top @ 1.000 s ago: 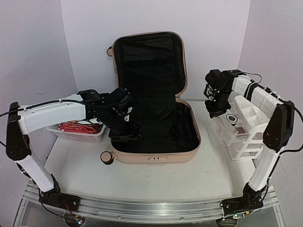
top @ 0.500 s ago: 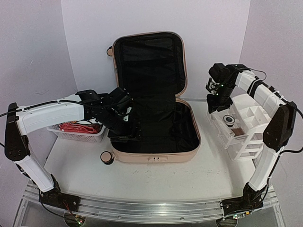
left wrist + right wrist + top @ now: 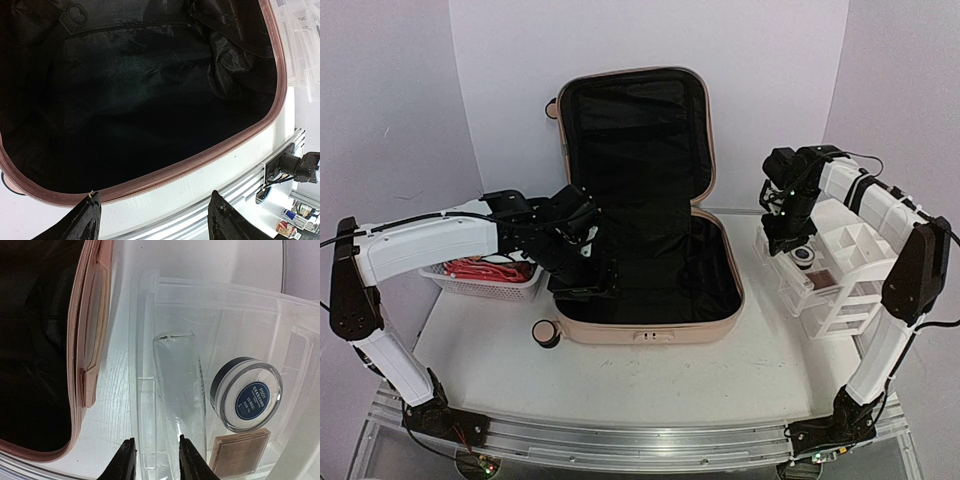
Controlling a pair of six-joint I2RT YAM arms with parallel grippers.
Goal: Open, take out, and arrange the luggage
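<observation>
Our suitcase (image 3: pixel 660 270) lies open, lid upright. Our left gripper (image 3: pixel 154 222) hangs over the suitcase's left side, jaws spread and empty. Right of the suitcase, our right gripper (image 3: pixel 156 462) reaches into the white organizer (image 3: pixel 855 290). Its fingers straddle a clear drawer's edge, and we cannot tell whether they grip it.

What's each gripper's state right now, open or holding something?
Left gripper: open wide, empty, over the luggage interior.
Right gripper: open narrowly, nothing held, over the drawer organizer.
</observation>
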